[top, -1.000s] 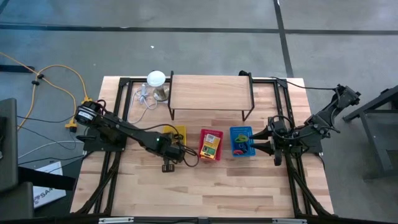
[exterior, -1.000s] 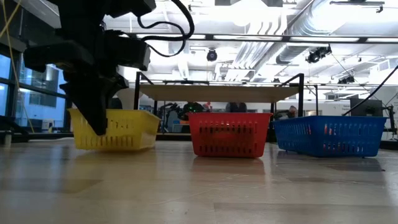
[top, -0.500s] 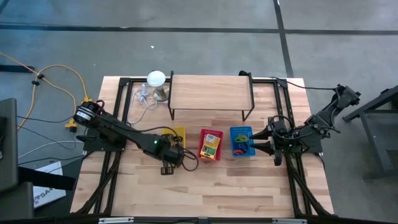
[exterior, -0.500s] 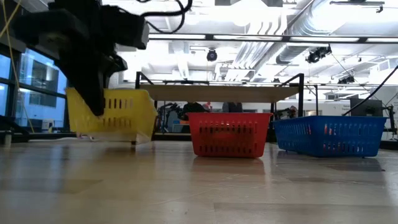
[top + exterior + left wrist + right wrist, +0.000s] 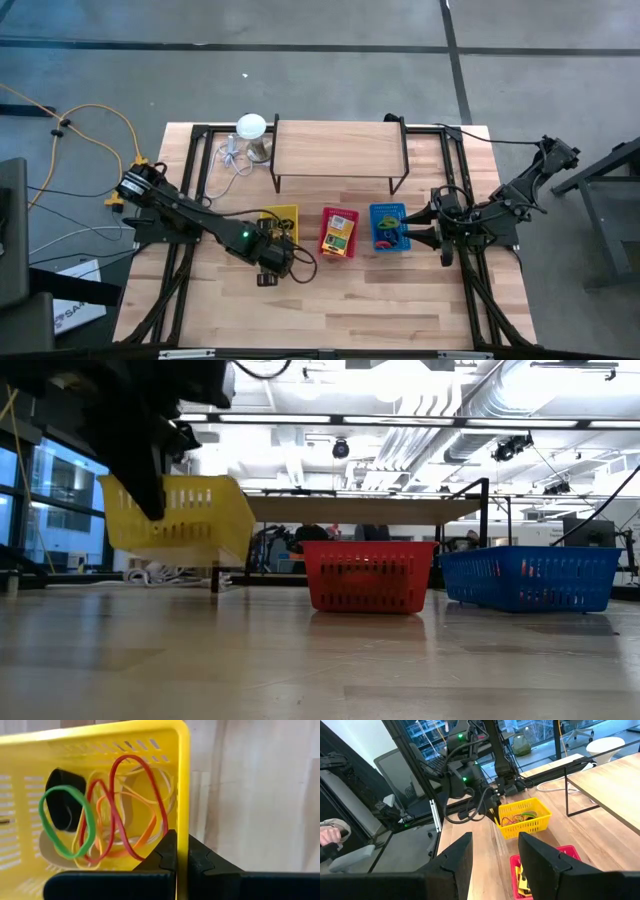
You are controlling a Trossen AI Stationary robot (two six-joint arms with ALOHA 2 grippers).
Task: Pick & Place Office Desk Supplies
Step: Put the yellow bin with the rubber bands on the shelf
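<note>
Yellow basket (image 5: 180, 520) now lifted off the table, was resting earlier | left gripper (image 5: 179, 856) pinching its rim | right gripper (image 5: 492, 852) spread, holding nothing

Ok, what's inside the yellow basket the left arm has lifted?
The yellow basket holds loose rubber bands: green, red, orange and yellow. A dark shape shows behind them. The left gripper hides the near wall's lower part.
</note>
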